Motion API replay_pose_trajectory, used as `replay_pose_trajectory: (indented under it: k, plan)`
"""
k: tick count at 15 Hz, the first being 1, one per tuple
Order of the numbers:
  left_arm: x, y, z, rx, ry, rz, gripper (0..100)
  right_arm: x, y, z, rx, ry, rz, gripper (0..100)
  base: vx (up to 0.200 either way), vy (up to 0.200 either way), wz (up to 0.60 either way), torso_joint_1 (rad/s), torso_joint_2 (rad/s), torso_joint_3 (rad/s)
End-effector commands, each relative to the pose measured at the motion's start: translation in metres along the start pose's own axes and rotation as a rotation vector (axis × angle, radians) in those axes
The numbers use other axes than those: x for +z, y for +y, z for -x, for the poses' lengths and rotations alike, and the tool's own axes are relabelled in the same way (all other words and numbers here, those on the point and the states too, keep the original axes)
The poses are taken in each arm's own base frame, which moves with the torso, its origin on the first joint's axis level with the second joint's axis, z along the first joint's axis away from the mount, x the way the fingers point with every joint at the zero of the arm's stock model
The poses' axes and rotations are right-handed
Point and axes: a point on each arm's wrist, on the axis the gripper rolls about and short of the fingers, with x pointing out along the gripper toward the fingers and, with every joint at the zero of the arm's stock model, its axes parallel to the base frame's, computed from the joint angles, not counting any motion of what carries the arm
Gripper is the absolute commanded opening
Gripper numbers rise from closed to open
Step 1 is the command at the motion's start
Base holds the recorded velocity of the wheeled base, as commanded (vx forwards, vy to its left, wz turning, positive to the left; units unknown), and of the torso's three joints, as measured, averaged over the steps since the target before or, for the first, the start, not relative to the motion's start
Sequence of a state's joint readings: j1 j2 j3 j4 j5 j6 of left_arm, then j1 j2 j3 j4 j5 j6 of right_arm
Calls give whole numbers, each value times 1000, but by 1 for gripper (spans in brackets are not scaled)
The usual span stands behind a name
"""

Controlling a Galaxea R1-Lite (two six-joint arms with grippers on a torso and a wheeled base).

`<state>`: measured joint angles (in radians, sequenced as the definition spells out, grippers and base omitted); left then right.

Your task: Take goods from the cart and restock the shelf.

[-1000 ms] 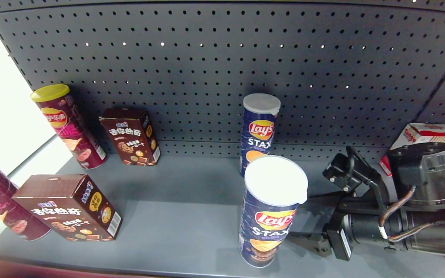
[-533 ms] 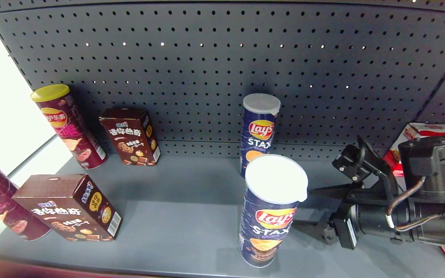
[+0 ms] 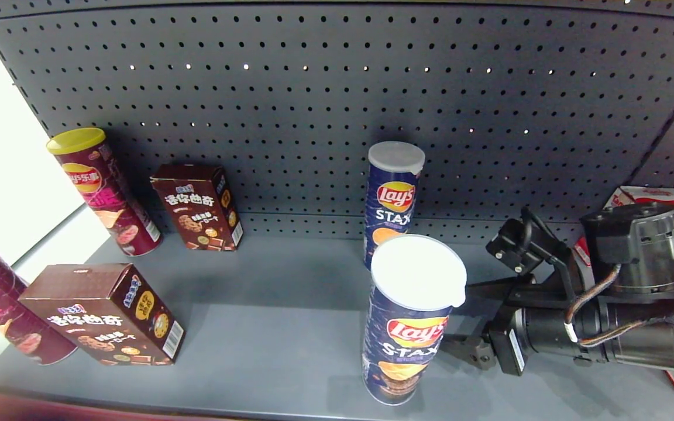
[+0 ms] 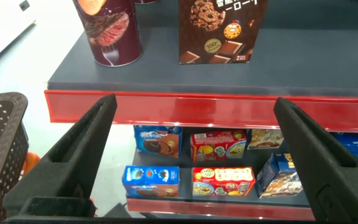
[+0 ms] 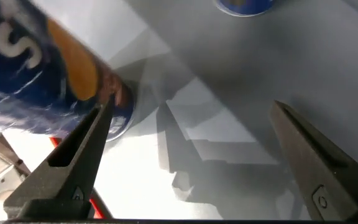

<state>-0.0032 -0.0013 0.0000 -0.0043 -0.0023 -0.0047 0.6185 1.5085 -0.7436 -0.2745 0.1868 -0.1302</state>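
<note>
Two blue cardboard chip cans with white plastic lids stand upright on the grey metal shelf [image 3: 267, 327], the front can [image 3: 410, 327] near its edge, the rear can [image 3: 392, 202] behind. The right gripper [image 3: 463, 316] lies spread wide just beside the front can, holding nothing, so a sideways swing could topple it off; the left gripper [image 4: 194, 102] is likewise spread, empty.

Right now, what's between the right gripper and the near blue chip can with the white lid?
Nothing. In the head view, the fingertips of the open right gripper reach the outline of the blue cylindrical chip can beside it.
</note>
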Motion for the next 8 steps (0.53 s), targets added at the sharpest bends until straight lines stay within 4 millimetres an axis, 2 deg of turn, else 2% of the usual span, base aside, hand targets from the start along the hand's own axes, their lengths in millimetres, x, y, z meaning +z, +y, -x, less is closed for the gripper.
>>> replay_pose_trajectory:
  k: [1, 8]
  plan:
    - [0, 0, 0, -1, 1, 1, 100, -1, 2, 0, 6, 5, 2, 100, 0, 0, 0, 0, 0, 0]
    - [0, 0, 0, -1, 1, 0, 100, -15, 9, 13, 19, 19, 5, 100, 0, 0, 0, 0, 0, 0]
